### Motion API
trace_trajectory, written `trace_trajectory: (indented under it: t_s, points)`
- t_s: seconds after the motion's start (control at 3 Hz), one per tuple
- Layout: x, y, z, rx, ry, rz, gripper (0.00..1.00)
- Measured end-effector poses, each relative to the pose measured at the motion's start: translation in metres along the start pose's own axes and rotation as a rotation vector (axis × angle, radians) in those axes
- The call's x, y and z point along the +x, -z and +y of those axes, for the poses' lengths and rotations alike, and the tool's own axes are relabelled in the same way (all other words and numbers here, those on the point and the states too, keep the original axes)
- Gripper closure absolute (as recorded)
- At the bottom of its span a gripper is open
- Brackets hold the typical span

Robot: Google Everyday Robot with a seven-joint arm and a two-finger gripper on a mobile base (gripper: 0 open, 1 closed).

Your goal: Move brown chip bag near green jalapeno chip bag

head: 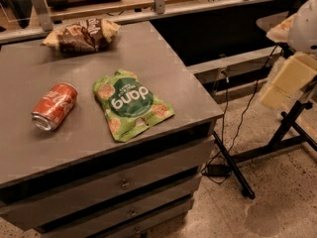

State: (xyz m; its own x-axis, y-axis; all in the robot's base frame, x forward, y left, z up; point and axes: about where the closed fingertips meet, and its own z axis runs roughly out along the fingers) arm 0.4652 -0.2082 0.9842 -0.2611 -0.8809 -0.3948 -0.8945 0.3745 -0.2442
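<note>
Brown bag [81, 33] is seen at the far edge of the worktop [163, 58], toward the far left corner, well apart from the green bag [131, 105] near the front right edge. The move is judged just begun. Gripper [290, 81] is held beyond the right edge, touching nothing; it stands fully open.

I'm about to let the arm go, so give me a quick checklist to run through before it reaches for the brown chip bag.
1. Brown chip bag in view, at the table's far edge: ok.
2. Green chip bag lying flat near the front edge: ok.
3. Nothing lies between the two bags: ok.
4. Red soda can on its side, left of the green bag and apart from it: ok.
5. Gripper positioned over the brown bag: not ok, it hangs off the table's right side.
</note>
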Motion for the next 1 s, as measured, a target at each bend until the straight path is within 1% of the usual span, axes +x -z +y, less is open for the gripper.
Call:
trace_trajectory:
  t_s: [0.33, 0.67, 1.0]
  points:
    - [-0.036, -0.021, -0.022, -0.007, -0.101, -0.229, 0.0]
    - [-0.065, -0.037, -0.049, -0.006, -0.175, -0.396, 0.0]
    - [-0.094, -0.074, -0.074, -0.054, -0.239, -0.533, 0.0]
